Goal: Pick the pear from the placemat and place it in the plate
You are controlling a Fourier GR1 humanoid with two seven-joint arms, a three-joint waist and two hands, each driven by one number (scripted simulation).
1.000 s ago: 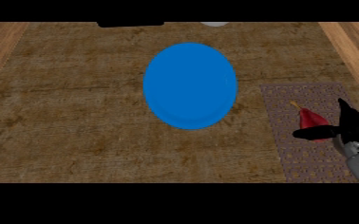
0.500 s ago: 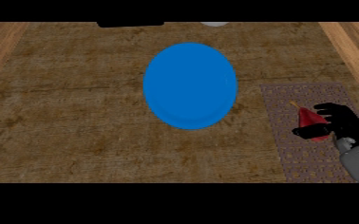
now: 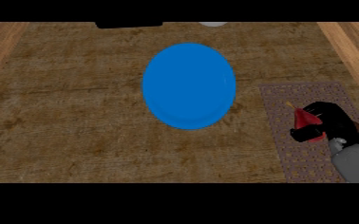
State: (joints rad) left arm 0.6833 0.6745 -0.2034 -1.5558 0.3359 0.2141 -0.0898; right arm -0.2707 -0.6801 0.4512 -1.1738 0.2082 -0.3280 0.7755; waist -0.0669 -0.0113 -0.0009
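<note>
A red pear [image 3: 306, 119] with a thin stem lies on the patterned placemat [image 3: 294, 99] at the right of the counter. My right hand [image 3: 329, 123] is curled round the pear from the right, with the thumb below it, and hides part of it. The blue plate [image 3: 188, 86] sits in the middle of the counter, left of the placemat, with nothing on it. My left hand does not show.
A dark object [image 3: 129, 24] and a pale round thing [image 3: 212, 24] sit at the counter's far edge. Lighter wooden strips [image 3: 341, 42] run along the counter's left and right sides.
My right hand's fingers were spread open beside the pear a second ago; they have since closed round it on the placemat. The plate has not moved.
</note>
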